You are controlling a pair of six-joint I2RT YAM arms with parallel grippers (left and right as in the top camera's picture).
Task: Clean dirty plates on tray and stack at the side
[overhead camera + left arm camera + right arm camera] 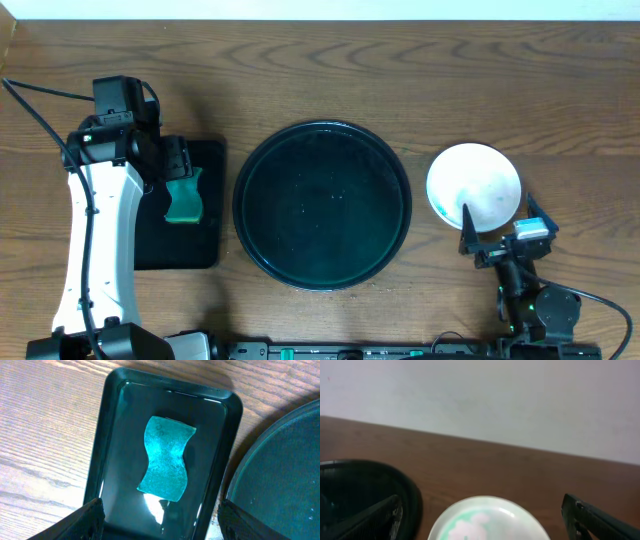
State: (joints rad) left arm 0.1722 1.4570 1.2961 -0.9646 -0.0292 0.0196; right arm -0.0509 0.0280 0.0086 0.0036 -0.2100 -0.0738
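Note:
A round dark tray (pixel 322 204) sits mid-table with no plates on it. A white plate (pixel 474 184) lies on the wood to its right; it also shows in the right wrist view (pixel 490 522). My right gripper (pixel 500 225) is open, well above the plate's near edge, jaws not around it (pixel 485 525). A teal sponge (pixel 184 196) lies in a black rectangular tray (pixel 200 240) at left, also in the left wrist view (pixel 166 455). My left gripper (pixel 160 520) is open above the sponge, apart from it.
The black rectangular tray (pixel 165 390) almost touches the round tray's rim (pixel 280 470). Bare wooden table surrounds everything. A white wall stands behind the table in the right wrist view (pixel 480 400). A cable runs along the far left edge (pixel 30 110).

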